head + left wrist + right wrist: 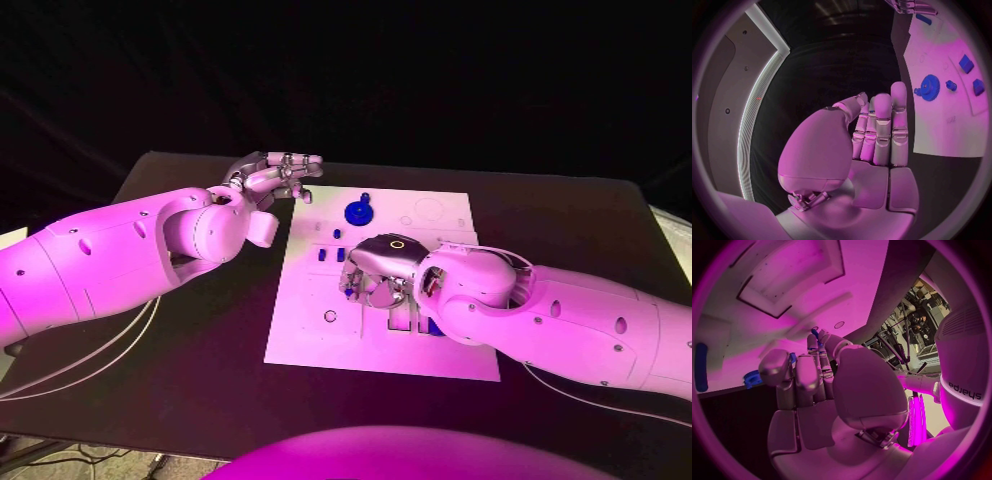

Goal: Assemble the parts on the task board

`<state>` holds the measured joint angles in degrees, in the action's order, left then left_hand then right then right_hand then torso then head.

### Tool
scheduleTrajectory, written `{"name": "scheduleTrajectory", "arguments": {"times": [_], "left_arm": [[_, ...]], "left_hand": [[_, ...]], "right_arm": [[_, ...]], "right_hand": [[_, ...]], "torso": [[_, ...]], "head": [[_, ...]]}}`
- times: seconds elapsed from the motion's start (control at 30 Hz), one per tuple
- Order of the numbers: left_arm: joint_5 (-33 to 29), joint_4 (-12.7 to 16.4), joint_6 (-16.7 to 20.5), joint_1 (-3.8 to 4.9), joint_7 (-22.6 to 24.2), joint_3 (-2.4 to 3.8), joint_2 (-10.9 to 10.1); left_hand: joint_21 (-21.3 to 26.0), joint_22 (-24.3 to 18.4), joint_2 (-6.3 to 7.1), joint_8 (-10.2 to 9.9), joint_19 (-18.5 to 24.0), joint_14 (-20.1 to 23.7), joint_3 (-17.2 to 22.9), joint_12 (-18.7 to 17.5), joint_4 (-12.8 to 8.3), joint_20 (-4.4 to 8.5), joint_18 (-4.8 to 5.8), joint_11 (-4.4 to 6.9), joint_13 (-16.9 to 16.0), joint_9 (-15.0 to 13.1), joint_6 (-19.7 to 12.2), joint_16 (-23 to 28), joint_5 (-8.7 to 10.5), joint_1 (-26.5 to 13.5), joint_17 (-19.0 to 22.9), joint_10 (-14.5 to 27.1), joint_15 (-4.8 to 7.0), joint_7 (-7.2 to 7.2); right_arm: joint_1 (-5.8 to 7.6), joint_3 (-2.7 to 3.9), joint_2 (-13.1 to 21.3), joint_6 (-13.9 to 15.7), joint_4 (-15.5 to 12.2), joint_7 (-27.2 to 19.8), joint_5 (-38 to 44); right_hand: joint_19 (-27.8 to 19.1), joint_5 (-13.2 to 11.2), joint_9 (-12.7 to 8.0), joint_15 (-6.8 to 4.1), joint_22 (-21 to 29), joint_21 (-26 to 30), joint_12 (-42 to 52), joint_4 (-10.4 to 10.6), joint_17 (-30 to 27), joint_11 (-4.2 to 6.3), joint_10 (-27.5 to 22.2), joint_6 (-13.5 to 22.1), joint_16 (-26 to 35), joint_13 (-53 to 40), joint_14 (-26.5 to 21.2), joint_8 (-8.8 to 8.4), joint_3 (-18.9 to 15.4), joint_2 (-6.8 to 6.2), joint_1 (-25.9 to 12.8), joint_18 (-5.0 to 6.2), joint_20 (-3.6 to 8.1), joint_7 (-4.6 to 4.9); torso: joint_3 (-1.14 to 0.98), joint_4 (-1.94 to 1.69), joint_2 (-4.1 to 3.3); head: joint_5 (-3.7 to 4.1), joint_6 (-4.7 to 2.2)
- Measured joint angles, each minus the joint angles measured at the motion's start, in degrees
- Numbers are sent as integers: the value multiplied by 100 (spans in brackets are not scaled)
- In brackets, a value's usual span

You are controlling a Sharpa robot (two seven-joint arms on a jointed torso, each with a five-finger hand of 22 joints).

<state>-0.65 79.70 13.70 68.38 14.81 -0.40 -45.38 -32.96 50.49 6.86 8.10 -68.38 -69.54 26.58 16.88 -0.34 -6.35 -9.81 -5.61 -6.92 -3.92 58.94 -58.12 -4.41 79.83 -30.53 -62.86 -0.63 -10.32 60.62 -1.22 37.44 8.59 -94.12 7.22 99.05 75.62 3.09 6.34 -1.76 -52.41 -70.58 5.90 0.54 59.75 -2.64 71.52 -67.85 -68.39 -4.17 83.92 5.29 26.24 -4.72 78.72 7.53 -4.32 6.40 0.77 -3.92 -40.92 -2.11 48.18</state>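
The white task board (pixel 433 215) lies mid-table. A blue gear (pixel 358 211) sits on its far part, also seen as the gear (pixel 929 87) beside a small blue knob (pixel 951 85). Two small blue blocks (pixel 330 256) lie near the board's left side. My right hand (pixel 382 270) is over the board's middle, fingers curled above it. In the right wrist view a small blue part (pixel 792 358) shows between the thumb and fingers of that hand (pixel 811 385), seemingly pinched. My left hand (pixel 274 175) hovers off the board's far left corner, fingers (pixel 882 130) straight and holding nothing.
Another blue piece (pixel 433 325) lies on the board just beside my right forearm. Black table (pixel 188 340) surrounds the board, with wide room on the left and right sides. Cables hang off the table's left front edge.
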Motion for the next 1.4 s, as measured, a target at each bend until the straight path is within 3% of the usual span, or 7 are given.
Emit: {"name": "scheduleTrajectory", "arguments": {"times": [0.83, 1.4], "left_arm": [[0, -14, -37, -1, -38, -1, 6], [1, -23, -59, -2, -63, -4, 12]], "left_hand": [[0, -5, 0, 0, 0, 20, -17, 0, -16, 0, 1, -20, 1, -1, 0, 23, 0, 0, 20, 20, -20, 0], [22, -4, 0, 0, 0, 21, -16, 22, -16, 0, 0, -41, 1, -1, -20, 22, 0, 0, 34, 41, -22, -20]], "right_arm": [[-23, -9, -3, -31, 30, 14, -11], [-9, 10, -49, -203, 62, 136, 105]], "right_hand": [[0, -10, -2, 0, 1, 0, -26, 0, -3, 0, 0, 18, 0, 9, 0, -5, 0, -1, 1, 0, 0, 6], [0, -14, 2, 0, 2, 0, -46, 0, -12, -20, -21, 21, 0, 14, 0, -6, 0, 18, -48, 0, 0, 24]], "torso": [[0, 2, 2], [1, 3, 2]], "head": [[7, 21], [15, 50]]}}
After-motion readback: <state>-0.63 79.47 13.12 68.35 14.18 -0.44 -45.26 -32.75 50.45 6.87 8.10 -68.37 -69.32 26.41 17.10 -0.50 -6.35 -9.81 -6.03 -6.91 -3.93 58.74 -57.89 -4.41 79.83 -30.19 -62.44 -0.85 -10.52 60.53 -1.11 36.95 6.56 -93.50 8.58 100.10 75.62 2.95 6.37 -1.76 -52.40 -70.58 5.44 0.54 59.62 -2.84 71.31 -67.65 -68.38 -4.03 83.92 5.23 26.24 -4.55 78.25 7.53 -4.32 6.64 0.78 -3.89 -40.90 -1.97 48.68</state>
